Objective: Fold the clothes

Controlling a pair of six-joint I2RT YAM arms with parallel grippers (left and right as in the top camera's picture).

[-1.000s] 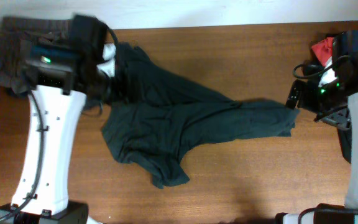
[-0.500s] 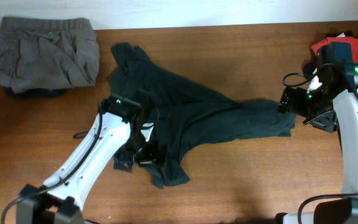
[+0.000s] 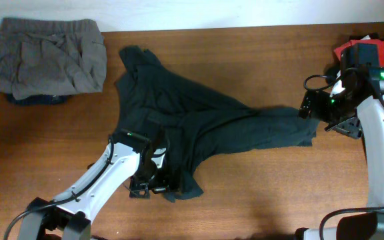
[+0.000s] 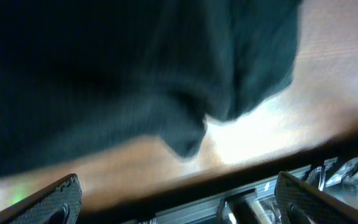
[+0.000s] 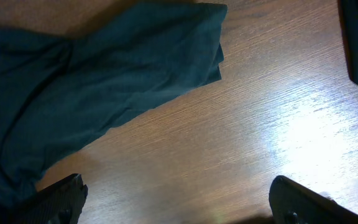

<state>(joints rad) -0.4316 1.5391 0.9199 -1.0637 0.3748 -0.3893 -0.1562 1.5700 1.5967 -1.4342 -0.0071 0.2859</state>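
Dark green T-shirt (image 3: 199, 127) lies crumpled under the left claw (image 4: 179, 198), one end just ahead of the right claw (image 5: 178, 198); both gape wide, empty.

The left arm (image 3: 102, 175) and right arm (image 3: 383, 147) are white tubes with black joints and a green light each. Black cables (image 3: 317, 81) loop by the right one. The right gripper (image 5: 179, 196) has dark, grainy fingers (image 5: 58, 196).

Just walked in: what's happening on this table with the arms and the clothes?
Two robot arms are set over a dark T-shirt lying crumpled and unfolded on the table. The left gripper is open over its near hem, the right gripper open at its right end; neither holds anything. A grey garment lies back left, a red garment back right.
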